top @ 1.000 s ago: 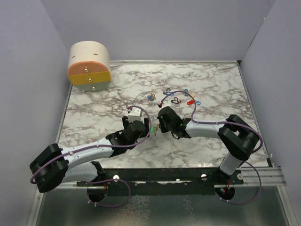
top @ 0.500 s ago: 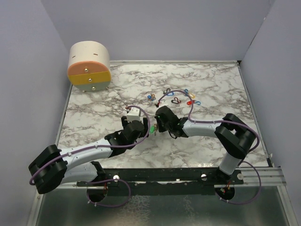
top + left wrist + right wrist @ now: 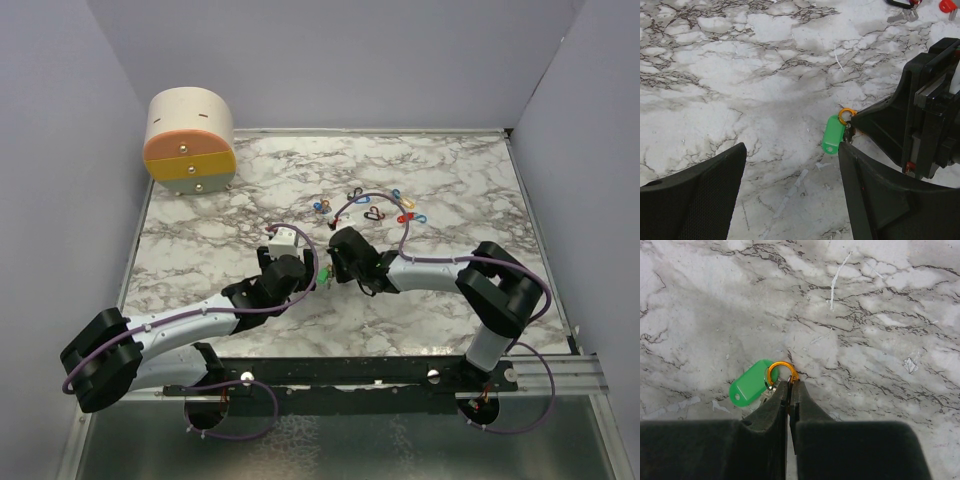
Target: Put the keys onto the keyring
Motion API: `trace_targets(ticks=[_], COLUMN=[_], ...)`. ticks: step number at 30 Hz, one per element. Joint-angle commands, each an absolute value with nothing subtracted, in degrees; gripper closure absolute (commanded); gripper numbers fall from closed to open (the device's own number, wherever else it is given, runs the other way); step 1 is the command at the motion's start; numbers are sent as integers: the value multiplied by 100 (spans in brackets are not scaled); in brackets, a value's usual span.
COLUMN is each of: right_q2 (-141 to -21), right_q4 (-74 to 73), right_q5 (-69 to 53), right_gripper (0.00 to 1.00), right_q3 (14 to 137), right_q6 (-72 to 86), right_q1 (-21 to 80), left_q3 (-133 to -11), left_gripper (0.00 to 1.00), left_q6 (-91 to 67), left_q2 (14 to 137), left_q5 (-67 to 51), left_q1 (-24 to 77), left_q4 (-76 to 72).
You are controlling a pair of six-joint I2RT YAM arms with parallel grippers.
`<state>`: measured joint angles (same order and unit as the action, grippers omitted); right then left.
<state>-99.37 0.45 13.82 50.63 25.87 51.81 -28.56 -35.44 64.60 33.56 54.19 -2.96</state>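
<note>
My right gripper (image 3: 789,385) is shut on the small orange keyring (image 3: 781,371), pinching its near end just above the marble. A key with a green tag (image 3: 751,388) lies flat beside the keyring; its little silver ring looks hooked onto the orange loop, and its metal blade is mostly hidden under my fingers. In the left wrist view the green tag (image 3: 832,134) and the keyring (image 3: 846,114) lie just ahead of my left gripper (image 3: 792,150), which is open and holds nothing. From above, both grippers meet at the green tag (image 3: 326,275) mid-table. Several more keys (image 3: 405,215) lie farther back.
A round cream and orange drawer box (image 3: 190,140) stands at the back left corner. Small loop clips (image 3: 372,213) and coloured tags (image 3: 322,205) are scattered behind the grippers, under the right arm's purple cable (image 3: 375,196). Grey walls enclose the marble table (image 3: 200,230).
Both grippers have edged a little to the left, the right one carrying the keyring and green tag along. Neither gripper has opened or shut.
</note>
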Motion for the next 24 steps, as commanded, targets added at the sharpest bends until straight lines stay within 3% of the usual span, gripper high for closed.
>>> trace_targets(ticks=[1,24], right_q2=[-9948,-9725], right_q4=[86,9], right_q5=[1485,1549], right_gripper=[99,99], right_q3=[5153,5098], right_q6=[2663,2738], right_q1=[5256,5351], left_q3=[-2769,-2767], left_gripper=[23,23], left_q6=[-3568,-3567], left_q2=[6328,6391], left_q5=[3243,3208], left_q1=[5381,5340], left_q4=[-384,-414])
